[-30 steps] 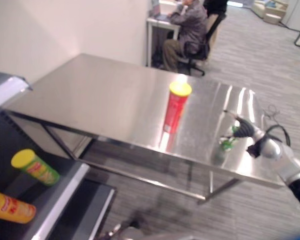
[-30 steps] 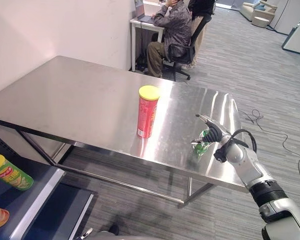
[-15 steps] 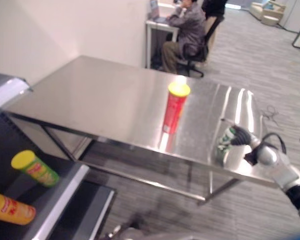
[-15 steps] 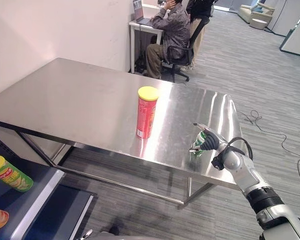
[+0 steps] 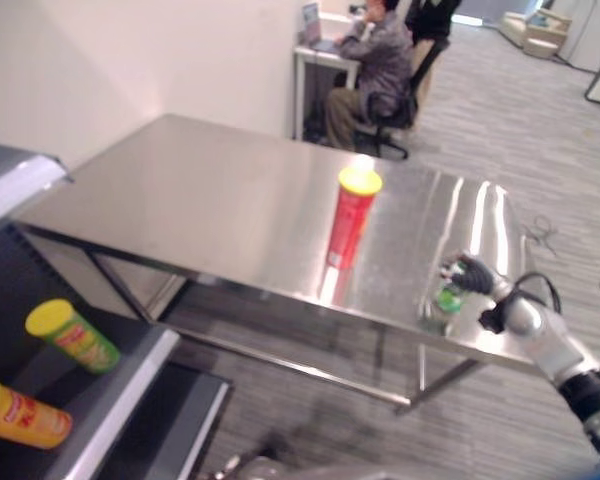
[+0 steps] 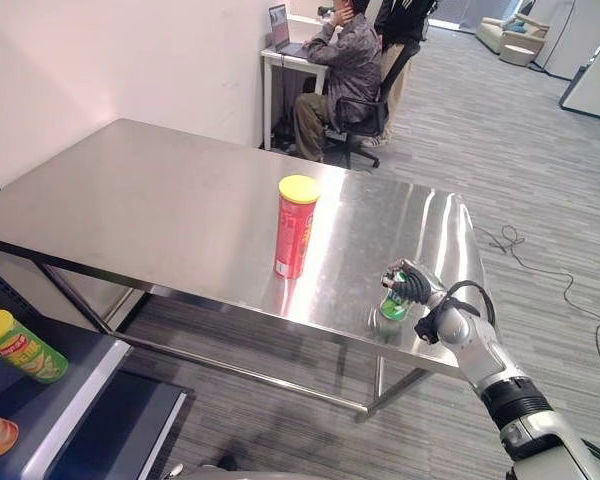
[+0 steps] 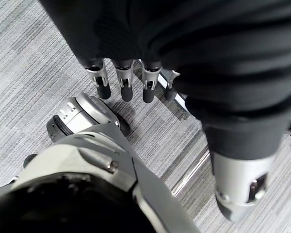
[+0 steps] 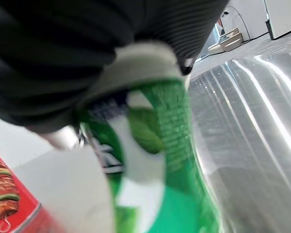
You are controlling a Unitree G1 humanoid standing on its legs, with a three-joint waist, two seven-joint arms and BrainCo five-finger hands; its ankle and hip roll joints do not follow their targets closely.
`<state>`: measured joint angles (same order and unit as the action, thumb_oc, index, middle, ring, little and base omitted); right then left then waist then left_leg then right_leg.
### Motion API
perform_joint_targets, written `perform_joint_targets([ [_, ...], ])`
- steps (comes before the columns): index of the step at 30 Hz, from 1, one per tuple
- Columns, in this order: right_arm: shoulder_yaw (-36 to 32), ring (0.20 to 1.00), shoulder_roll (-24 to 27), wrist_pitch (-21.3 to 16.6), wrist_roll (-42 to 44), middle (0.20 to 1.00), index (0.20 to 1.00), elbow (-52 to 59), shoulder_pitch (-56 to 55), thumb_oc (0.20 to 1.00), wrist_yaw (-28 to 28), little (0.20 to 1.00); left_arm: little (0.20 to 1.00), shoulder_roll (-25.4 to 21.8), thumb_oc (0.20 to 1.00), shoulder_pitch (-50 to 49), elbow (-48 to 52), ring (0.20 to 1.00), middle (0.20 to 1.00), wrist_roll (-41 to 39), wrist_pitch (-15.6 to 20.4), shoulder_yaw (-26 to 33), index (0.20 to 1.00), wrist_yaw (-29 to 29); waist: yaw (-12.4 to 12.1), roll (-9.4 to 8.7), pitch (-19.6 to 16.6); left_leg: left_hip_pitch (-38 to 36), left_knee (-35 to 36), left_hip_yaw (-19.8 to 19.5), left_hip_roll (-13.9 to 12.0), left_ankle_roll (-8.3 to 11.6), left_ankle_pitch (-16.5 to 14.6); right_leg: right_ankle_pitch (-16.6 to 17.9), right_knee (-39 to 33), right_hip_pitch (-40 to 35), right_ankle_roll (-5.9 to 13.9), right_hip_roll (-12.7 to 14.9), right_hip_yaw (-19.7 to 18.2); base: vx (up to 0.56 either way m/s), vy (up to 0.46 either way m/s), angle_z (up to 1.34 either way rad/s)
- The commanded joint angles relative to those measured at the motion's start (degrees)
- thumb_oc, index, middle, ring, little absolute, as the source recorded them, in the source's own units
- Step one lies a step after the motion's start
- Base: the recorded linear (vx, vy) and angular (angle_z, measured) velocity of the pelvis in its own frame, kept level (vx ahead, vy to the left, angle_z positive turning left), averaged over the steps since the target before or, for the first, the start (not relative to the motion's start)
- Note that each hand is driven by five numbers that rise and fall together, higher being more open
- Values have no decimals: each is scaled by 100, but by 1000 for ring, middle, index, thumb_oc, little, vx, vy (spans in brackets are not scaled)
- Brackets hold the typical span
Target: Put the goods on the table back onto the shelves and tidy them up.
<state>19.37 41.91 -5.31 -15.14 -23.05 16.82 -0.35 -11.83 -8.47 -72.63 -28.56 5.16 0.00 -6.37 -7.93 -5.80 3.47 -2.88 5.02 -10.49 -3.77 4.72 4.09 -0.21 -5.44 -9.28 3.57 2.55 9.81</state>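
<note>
On the table (image 5: 210, 200), left eye view: right hand (image 5: 472, 275) is wrapped round the green can (image 5: 447, 297) near the table's front right corner. Red tube (image 5: 349, 220) stands upright mid-table, well apart from the can. Two more tubes, green tube (image 5: 72, 335) and orange tube (image 5: 22, 415), stand on the shelf (image 5: 120, 400) below the table's left end.

Right eye view: same layout; fingers curled over the can's top, can touching the table. Judgement: pick step in hand. Next move calls for a lift clear of the table, then a carry across to the shelf.

Left wrist view: left hand (image 7: 131, 77) hangs over the floor, fingers straight, holding nothing.

Right wrist view: can fills the palm, clamped; red tube just beyond.
</note>
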Motion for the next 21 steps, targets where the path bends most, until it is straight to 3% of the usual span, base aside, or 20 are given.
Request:
perform_joint_targets([
  [1, -269, 200, 56, -14, -144, 200, 200, 40, 49, 200, -276, 200, 1000, 153, 1000, 362, -360, 1000, 1000, 54, 163, -197, 1000, 72, -237, 152, -154, -290, -2, -201, 175, -340, -567, -106, 44, 171, 86, -16, 64, 0, 0, 0],
  [14, -664, 200, 62, -25, -272, 200, 200, 628, -118, 200, -505, 200, 1000, 175, 1000, 351, -291, 1000, 1000, 105, 180, -179, 1000, 114, -239, 172, -162, -295, -2, -195, 235, -393, -578, -45, 44, 154, 132, 58, 97, -6, 8, 0],
  [21, -967, 200, 225, 62, -924, 200, 200, 1285, -142, 200, -674, 200, 1000, 213, 1000, 306, -213, 1000, 1000, 161, 176, -110, 1000, 141, -264, 223, -197, -284, -2, -174, 334, -474, -588, 49, 44, 226, 195, 177, 97, -37, 53, -1],
])
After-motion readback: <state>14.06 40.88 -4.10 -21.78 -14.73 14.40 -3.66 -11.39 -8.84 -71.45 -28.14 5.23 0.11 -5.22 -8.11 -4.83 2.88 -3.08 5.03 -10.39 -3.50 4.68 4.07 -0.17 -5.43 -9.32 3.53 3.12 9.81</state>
